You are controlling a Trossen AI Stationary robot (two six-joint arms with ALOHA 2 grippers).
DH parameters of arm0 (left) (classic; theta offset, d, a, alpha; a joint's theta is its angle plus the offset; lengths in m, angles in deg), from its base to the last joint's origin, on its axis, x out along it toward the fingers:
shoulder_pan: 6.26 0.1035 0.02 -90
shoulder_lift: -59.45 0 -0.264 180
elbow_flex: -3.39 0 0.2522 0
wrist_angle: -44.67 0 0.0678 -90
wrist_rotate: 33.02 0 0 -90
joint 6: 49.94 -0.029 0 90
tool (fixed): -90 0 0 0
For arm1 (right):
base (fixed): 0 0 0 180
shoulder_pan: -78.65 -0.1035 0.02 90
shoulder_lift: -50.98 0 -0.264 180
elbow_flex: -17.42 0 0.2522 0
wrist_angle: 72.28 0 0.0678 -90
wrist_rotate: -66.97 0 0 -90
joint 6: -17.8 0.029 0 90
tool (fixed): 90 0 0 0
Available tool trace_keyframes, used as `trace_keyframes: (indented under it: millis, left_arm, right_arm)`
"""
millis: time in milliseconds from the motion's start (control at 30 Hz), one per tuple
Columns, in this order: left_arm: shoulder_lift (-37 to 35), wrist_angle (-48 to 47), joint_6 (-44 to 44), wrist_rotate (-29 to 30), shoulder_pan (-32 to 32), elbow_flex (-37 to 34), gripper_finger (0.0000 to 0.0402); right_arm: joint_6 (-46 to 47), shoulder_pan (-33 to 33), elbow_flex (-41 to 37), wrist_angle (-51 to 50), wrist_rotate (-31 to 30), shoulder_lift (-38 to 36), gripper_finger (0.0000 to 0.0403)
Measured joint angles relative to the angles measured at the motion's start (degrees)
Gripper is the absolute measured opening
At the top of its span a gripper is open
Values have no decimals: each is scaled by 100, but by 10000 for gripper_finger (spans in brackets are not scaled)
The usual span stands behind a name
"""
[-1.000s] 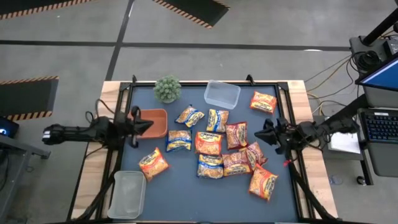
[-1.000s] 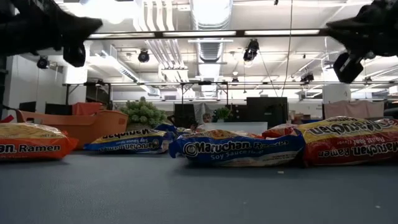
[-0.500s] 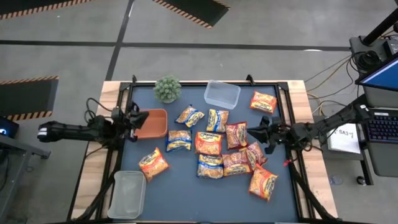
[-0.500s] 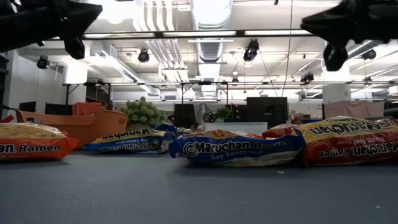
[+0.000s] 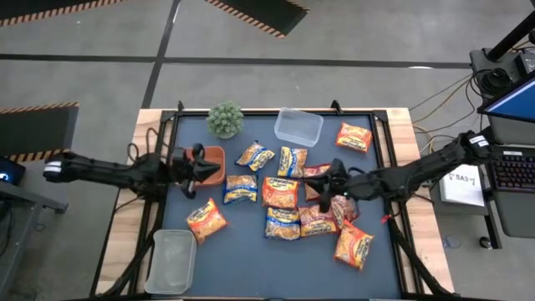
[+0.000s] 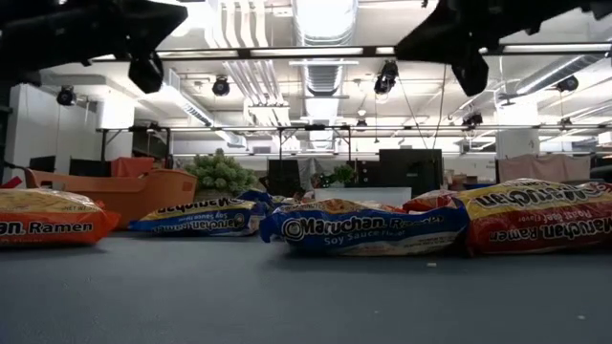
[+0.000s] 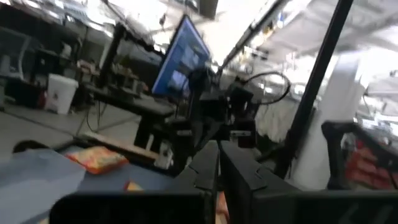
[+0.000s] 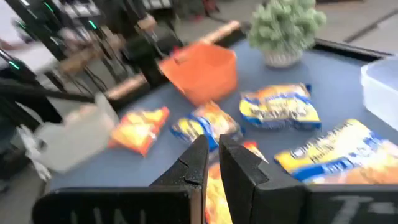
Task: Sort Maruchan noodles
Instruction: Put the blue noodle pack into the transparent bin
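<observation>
Maruchan noodle packets lie flat and scattered over the middle and right of the dark mat: orange ones (image 5: 206,221) (image 5: 354,136), blue-and-yellow ones (image 5: 240,188) (image 8: 280,106), dark red ones (image 5: 318,219). My left gripper (image 5: 211,166) (image 7: 217,163) hovers shut above the orange tray (image 5: 219,178) and holds nothing. My right gripper (image 5: 318,187) (image 8: 213,157) hovers shut and bare over the dark red packets right of centre. In the low view both arms (image 6: 143,38) (image 6: 469,38) hang well above the packets (image 6: 363,229).
A clear tub (image 5: 298,126) stands at the far middle and another (image 5: 171,259) at the near left corner. A small green plant (image 5: 225,119) sits at the far left. A black frame (image 5: 380,125) edges the mat. Bare mat lies along the near edge.
My right gripper has swung from the table's right edge toward the middle and has risen; it now stands over the dark red packets. My left gripper has moved a little toward the middle, over the orange tray. Both have stayed shut. No packet has moved.
</observation>
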Motion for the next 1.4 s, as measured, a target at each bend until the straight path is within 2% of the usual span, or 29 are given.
trace_keyframes:
  millis: [267,633,733,1100,1400]
  left_arm:
    - [1083,-587,0,-215,-128,409,0]
    - [2544,-555,58,-192,-225,688,0]
    - [2930,-546,67,-184,-228,823,0]
    - [4610,-577,-291,-174,-256,1780,0]
    - [5635,-518,-351,-172,-256,2303,0]
  right_arm:
    - [1002,43,1070,-1979,254,821,28]
    - [1879,591,1448,-2939,2210,1620,28]
    - [1901,778,1412,-2986,2483,1799,28]
    - [1590,1308,1335,-2860,2552,2258,29]
    - [1533,1430,1345,-2802,2554,2122,29]
